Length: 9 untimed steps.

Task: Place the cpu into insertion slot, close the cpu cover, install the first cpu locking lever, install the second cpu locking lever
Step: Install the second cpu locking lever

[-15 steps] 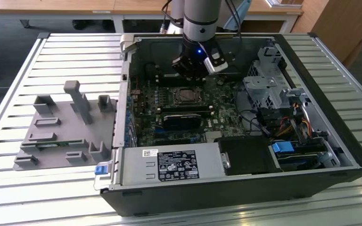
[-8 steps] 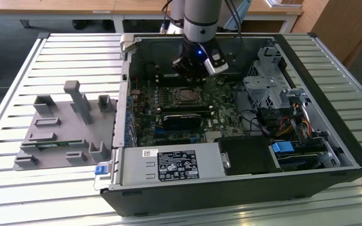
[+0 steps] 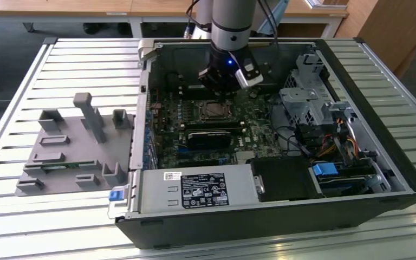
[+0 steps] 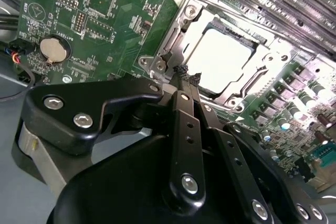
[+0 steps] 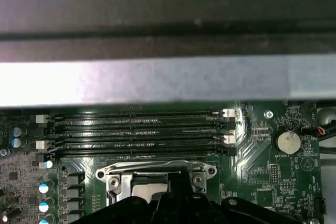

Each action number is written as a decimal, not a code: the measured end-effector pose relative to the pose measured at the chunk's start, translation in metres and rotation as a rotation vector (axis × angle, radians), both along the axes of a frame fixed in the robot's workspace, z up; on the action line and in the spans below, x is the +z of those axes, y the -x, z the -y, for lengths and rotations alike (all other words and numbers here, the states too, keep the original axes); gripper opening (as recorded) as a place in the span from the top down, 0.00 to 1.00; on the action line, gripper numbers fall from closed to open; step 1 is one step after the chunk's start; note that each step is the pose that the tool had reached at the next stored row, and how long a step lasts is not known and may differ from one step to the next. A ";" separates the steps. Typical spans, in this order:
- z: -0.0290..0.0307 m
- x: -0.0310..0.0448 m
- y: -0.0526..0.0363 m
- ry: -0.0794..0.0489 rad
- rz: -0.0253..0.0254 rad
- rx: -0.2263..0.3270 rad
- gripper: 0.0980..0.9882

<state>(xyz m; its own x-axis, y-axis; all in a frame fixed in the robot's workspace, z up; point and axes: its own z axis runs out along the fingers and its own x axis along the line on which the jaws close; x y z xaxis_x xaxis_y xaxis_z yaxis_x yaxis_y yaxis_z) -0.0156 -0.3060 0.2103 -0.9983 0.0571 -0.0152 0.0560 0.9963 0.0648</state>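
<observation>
Silver-grey, the cpu (image 4: pixel 218 64) sits in the insertion slot mid-motherboard (image 4: pixel 100 14), the cpu cover (image 4: pixel 184 30) down around it. The gripper (image 4: pixel 186 77), jaws pinched shut and empty, hovers at the cover's edge; the locking-lever step seems in hand, calling for a precise hook

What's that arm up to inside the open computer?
A robot arm is working over the motherboard of an open computer case. Its tool, fingers together and holding nothing, sits right at the edge of the insertion slot. The cpu already lies in the slot, and the cpu cover, a metal frame, lies down around it.
</observation>
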 end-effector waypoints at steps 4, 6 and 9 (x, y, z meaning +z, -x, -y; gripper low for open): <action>0.0039 0.0000 0.0000 0.000 0.0000 0.000 0.99; 0.0046 -0.0001 0.0000 0.000 0.0001 0.000 0.99; 0.0047 0.0018 0.0000 0.000 0.0001 0.000 0.99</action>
